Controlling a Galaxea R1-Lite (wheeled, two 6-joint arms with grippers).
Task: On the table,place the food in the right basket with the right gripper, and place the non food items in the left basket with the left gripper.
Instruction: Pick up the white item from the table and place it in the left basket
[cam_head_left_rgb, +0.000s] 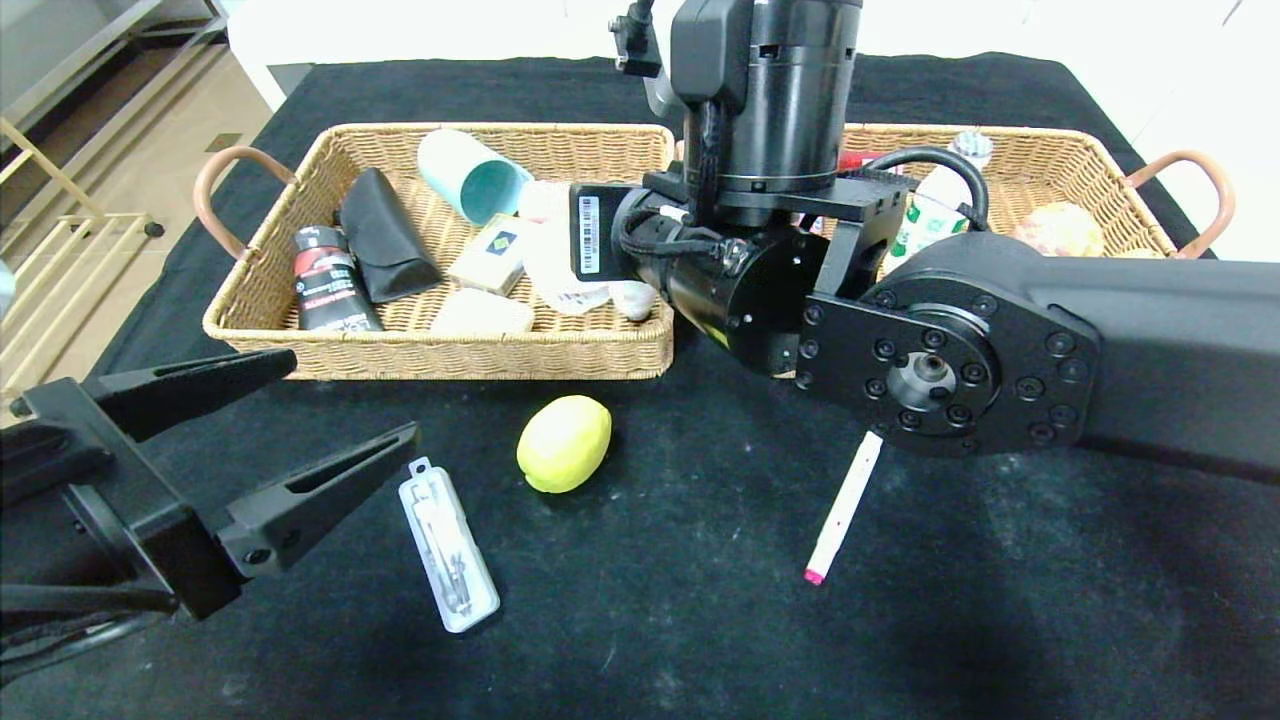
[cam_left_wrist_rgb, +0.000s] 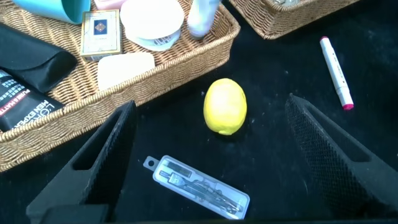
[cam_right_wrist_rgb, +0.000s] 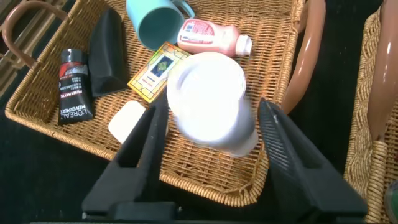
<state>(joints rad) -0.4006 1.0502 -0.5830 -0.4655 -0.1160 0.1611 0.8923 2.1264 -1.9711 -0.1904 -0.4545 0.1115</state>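
The right gripper (cam_right_wrist_rgb: 211, 134) hangs over the left basket (cam_right_wrist_rgb: 205, 171), fingers spread either side of the white bottle; whether they touch it is unclear. The left gripper (cam_head_left_rgb: 345, 400) waits wide open, empty, near the clear case (cam_head_left_rgb: 448, 543), lemon (cam_head_left_rgb: 563, 442) and marker (cam_head_left_rgb: 845, 505).

We see a matt, dusty black cloth on the table (cam_head_left_rgb: 700, 620), woven wicker in the left basket (cam_head_left_rgb: 450, 355), a clear glossy plastic case (cam_head_left_rgb: 447, 545), and a smooth-skinned lemon (cam_head_left_rgb: 564, 443).
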